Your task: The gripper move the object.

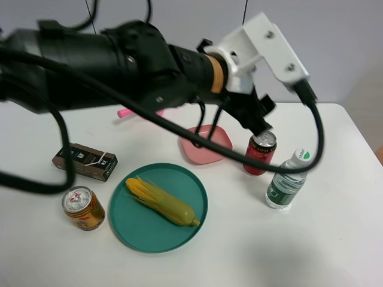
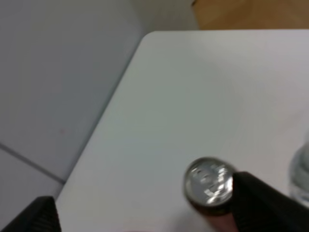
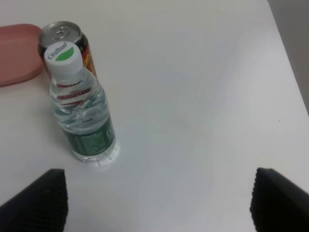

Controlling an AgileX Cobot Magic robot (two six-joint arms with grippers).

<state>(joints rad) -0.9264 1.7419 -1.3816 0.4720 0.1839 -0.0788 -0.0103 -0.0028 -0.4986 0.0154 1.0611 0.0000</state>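
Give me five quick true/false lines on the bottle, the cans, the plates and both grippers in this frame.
1. The water bottle stands upright on the table, cap on. True.
2. The corn cob lies on the pink plate. False: it lies on the teal plate.
3. The left gripper grips the bottle. False: it hangs above the red can, holding nothing.
4. The right gripper's fingers are spread wide, with the bottle in front of them and not between them. True.
5. The orange-gold can stands beside the bottle. False: it stands on the far side of the teal plate; the red can is the bottle's neighbour.
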